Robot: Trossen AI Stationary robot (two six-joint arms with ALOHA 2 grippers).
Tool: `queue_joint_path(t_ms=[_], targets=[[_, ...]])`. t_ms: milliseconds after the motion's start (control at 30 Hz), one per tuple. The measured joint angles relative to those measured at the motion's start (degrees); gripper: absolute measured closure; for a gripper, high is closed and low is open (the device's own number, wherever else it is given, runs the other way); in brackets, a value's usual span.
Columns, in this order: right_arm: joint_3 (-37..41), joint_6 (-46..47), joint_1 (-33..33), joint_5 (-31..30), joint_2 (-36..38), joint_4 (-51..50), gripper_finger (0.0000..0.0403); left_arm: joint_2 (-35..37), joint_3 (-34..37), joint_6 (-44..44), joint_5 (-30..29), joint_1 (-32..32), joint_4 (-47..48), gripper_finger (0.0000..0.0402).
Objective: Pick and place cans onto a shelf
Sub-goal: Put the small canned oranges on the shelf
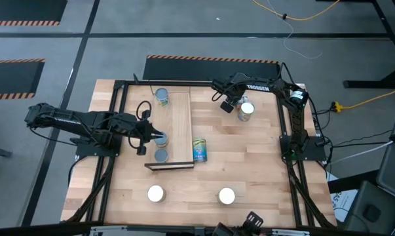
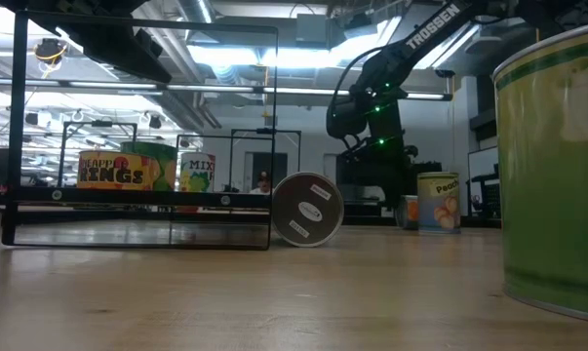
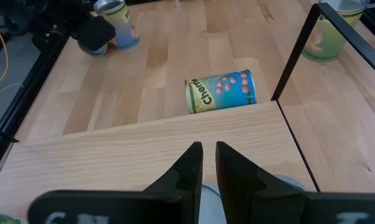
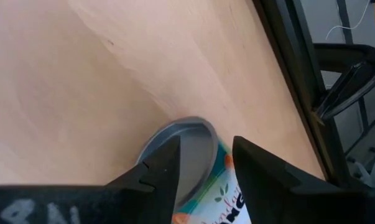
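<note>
Three cans [image 1: 162, 96] on shelf [image 1: 180, 124], perhaps five off.

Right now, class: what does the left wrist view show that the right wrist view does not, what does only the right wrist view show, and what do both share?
Only the left wrist view shows the long light-wood shelf plank, the blue-and-yellow cherry can lying on its side beyond it, and the left claw with fingers nearly together. Only the right wrist view shows the right claw straddling the silver-topped can with the orange-fruit label. Both show the pale butcher-block tabletop and black frame rails.
</note>
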State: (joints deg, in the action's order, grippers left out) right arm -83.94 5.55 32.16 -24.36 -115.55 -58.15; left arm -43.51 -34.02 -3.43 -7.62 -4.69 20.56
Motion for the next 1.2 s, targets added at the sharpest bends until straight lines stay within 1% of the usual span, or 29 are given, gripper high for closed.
queue_joint_path(t_ms=[300,467,867,900,967,1100,1200], targets=[[0.02,0.02,0.08,-0.22,0.00,-0.57,0.0253,0.00,0.00,-0.01,0.00,0.00,0.00,0.0363],[0.04,0.02,0.09,-2.27,0.00,-1.84,0.0253,0.00,0.00,-0.01,0.00,0.00,0.00,0.0363],[0.04,-0.05,0.20,-2.21,0.00,-2.87,0.0256,0.01,0.00,-0.02,0.00,0.00,0.00,0.0363],[0.04,-0.07,0.20,-2.20,0.00,-2.87,0.0260,0.02,0.00,-0.03,0.00,0.00,0.00,0.0363],[0.05,-0.06,0.20,-2.21,0.00,-2.89,0.0279,0.01,0.00,-0.17,-0.01,0.01,0.00,0.0363],[0.04,-0.03,0.37,-1.67,0.00,-2.87,0.0340,0.02,0.00,-0.21,0.00,0.02,0.00,0.0363],[0.06,0.13,0.71,-1.59,-0.02,-2.89,0.0372,0.02,0.00,-0.21,0.00,0.00,0.00,0.0363]])
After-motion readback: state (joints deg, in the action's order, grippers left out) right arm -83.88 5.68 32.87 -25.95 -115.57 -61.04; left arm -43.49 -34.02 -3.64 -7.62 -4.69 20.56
